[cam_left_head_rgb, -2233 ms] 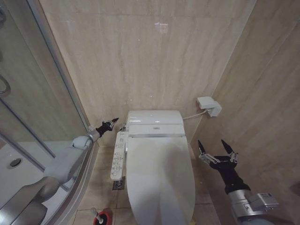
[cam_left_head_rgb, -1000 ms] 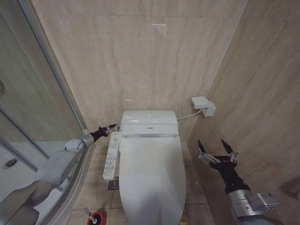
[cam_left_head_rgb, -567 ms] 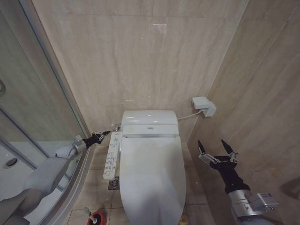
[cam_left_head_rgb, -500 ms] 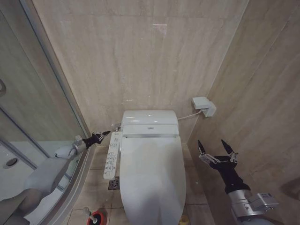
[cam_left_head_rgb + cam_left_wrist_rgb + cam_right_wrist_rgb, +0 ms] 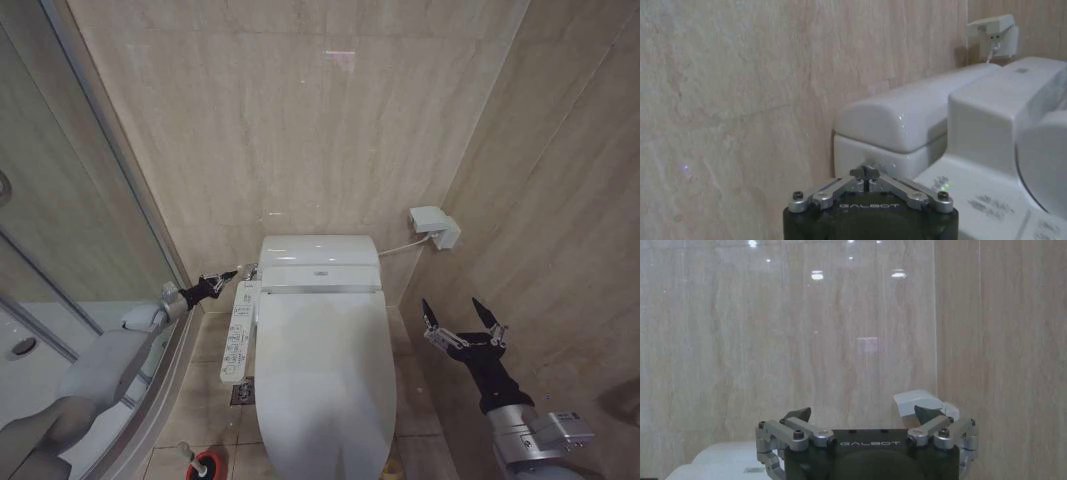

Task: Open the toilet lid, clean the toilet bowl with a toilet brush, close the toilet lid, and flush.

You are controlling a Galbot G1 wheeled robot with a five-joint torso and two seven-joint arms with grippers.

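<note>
Glossy white plastic toilet lid (image 5: 325, 370) down over the bowl. Left hand (image 5: 222, 279) pinched narrow beside the tank (image 5: 320, 250), near the side control panel (image 5: 237, 335); could bump a wrong button. Right hand (image 5: 462, 316) spread wide, idle near the tiled wall. Toilet brush (image 5: 186, 454) in its red holder (image 5: 208, 465) on the floor.
</note>
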